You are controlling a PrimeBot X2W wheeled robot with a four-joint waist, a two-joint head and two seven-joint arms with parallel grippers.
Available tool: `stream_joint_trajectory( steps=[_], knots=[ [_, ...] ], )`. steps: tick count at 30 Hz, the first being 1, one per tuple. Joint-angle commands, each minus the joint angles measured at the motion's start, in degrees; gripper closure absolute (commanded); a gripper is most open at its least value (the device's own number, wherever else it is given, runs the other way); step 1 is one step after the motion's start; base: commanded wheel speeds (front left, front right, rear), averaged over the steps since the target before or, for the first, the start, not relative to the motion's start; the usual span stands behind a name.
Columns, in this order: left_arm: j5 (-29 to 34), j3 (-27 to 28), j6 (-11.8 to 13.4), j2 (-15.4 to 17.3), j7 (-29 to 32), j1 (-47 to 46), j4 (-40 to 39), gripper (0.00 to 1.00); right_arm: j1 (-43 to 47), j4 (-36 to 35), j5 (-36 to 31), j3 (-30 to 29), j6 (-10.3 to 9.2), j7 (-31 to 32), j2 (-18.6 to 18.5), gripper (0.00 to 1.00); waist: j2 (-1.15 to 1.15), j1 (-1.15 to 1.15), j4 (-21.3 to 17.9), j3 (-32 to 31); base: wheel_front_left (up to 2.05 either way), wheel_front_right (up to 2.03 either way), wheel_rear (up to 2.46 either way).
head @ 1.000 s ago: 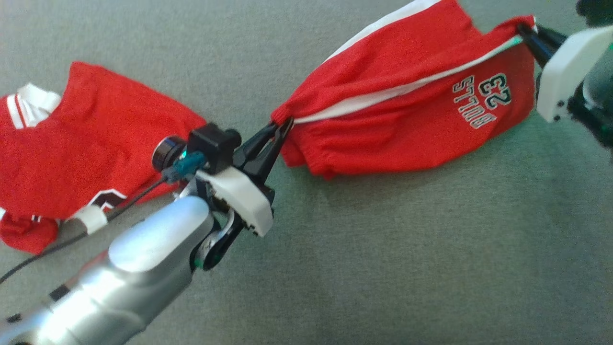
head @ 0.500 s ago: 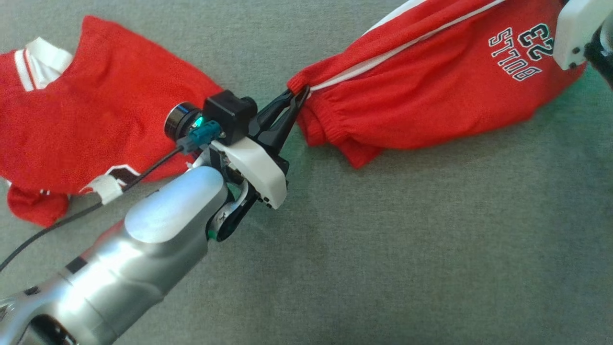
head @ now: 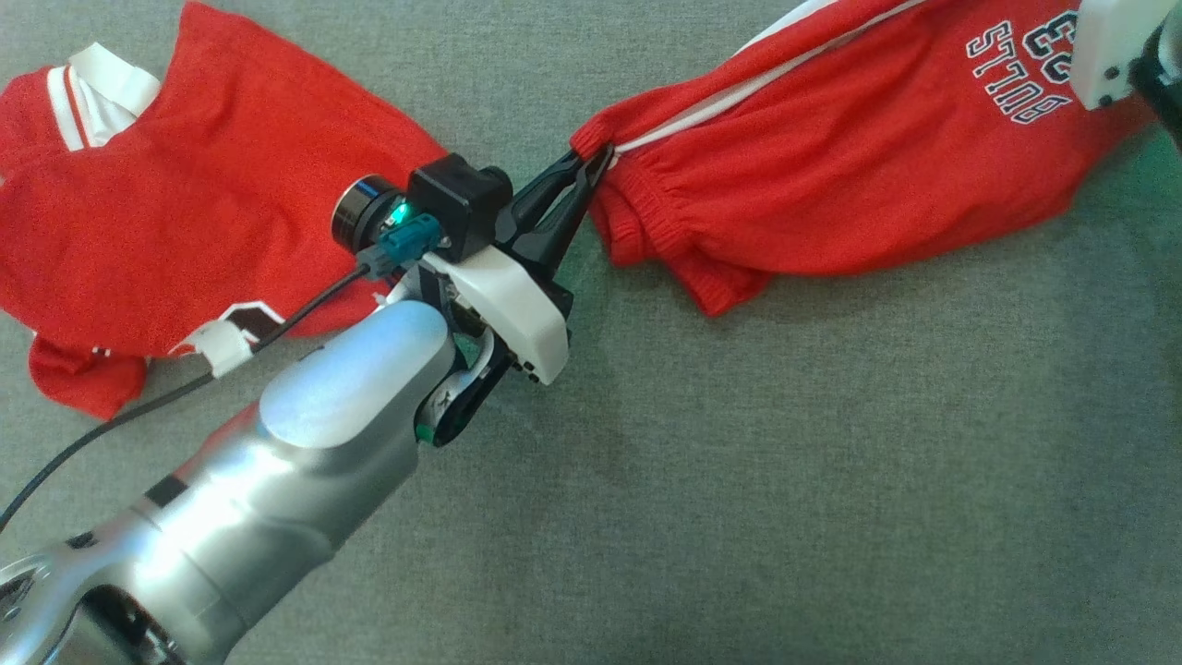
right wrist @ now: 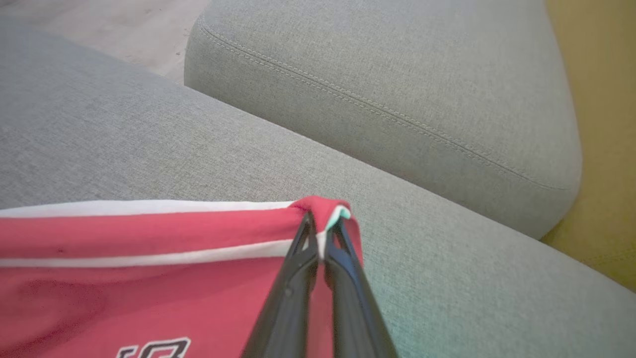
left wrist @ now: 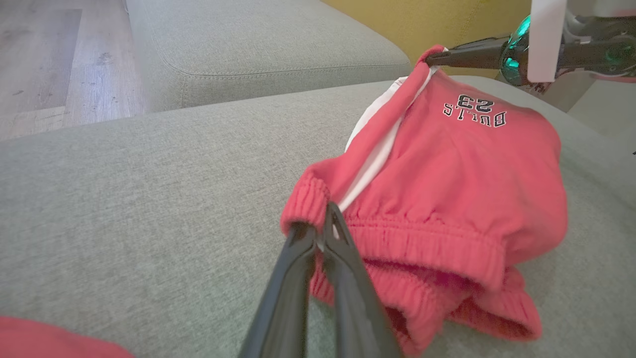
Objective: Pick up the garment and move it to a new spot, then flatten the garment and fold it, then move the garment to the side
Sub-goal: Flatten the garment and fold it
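The red shorts [head: 831, 175] stretch across the upper right of the head view, from about 12 o'clock out to 2 o'clock, over the grey sofa cushion [head: 831, 480]. The left tool [head: 596, 159] reaches in from 7 o'clock. Its dark fingers are pinched together on the corner of the elastic waistband, right where the white side stripe [left wrist: 370, 164] meets the elastic. In the left wrist view the gathered band bunches just above the fingertips, and the loose lower layers sag onto the cushion toward 4 o'clock.

The right tool [right wrist: 323, 231] is clamped on the opposite corner of the shorts, with red cloth and a sliver of white trim squeezed between its closed fingers. Its white housing sits at the 1 o'clock corner of the head view. Between the two grips the upper edge of the shorts runs fairly taut, and the "BULLS 23" lettering [head: 1020, 60] reads upside down there (it is upside down in the left wrist view too).

A red jersey [head: 185, 212] with white collar trim lies crumpled on the cushion at 10 o'clock. The left arm and its black cable [head: 138, 416] cross the jersey's lower edge. In the right wrist view a second cushion [right wrist: 397, 89] lies toward 12 o'clock, with a yellow wall [right wrist: 606, 149] at 3 o'clock. Wooden floor [left wrist: 49, 59] shows at 10 o'clock in the left wrist view.
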Motion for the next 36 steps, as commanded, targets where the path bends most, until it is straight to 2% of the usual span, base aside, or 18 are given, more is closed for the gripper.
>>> stream_joint_trajectory(
  steps=[1, 2, 3, 10, 17, 21, 27, 31, 36],
  knots=[
    [0.4, 1.9, -0.1, 1.0, 0.0, -2.5, -0.5, 1.0, -1.1, 1.1, 0.6, 0.1, -0.04, -0.2, 0.3, 0.0, 0.0, 0.0, 0.0, 0.0, 0.0, 0.0, 0.0],
    [0.5, 1.9, 0.1, 0.9, -0.2, -2.6, -0.2, 0.59, -1.0, 1.9, 0.6, 0.9, -0.04, 0.7, 0.7, 0.0, 0.0, 0.0, -0.1, 0.0, 0.0, 0.0, 0.0],
    [0.8, 1.9, 0.4, 0.9, -0.4, -2.8, 0.1, 0.0, -1.1, 2.7, 0.8, 0.9, -0.04, 0.6, 0.9, 0.0, 0.0, 0.0, -0.2, -0.1, 0.0, 0.0, 0.0],
    [0.5, 3.4, 1.6, 1.8, -2.4, -2.7, 1.5, 0.0, -1.7, 7.1, 1.1, -0.3, -0.04, -4.0, 2.0, 0.0, 0.0, 0.0, -1.5, -2.3, 0.0, 0.0, 0.0],
    [-1.6, 7.8, 3.5, 3.9, -5.9, -0.4, 1.5, 0.0, -1.0, 10.5, 5.2, -6.5, -0.04, -14.3, 4.8, 0.0, 0.0, 0.0, -3.4, -7.6, 0.0, 0.0, 0.0],
    [-0.6, 11.5, 6.1, 5.5, -7.6, 1.8, 0.0, 0.0, 1.4, 9.3, 5.7, -7.7, -0.04, -20.4, 6.1, 0.0, 0.0, 0.0, -4.3, -11.2, 0.0, 0.0, 0.0],
    [3.0, 20.9, 9.2, 6.7, -7.8, 9.5, -5.8, 0.0, 7.7, 2.4, 7.3, -15.2, -0.04, -22.7, 8.4, 0.0, 0.0, 0.0, -5.8, -16.1, 0.0, 0.0, 0.0],
    [5.7, 26.9, 9.6, 6.3, -7.8, 16.9, -9.4, 0.0, 16.8, -6.6, 4.3, -24.8, -0.04, -22.8, 10.9, 0.0, 0.0, 0.0, -6.7, -18.9, 0.0, 0.0, 0.0],
    [9.6, 31.5, 8.6, 4.8, -7.9, 25.2, -11.8, 0.0, 30.7, -16.3, -3.7, -35.0, -0.04, -22.8, 17.4, 0.0, 0.0, 0.0, -7.4, -21.6, 0.0, 0.0, 0.0]
  ],
)
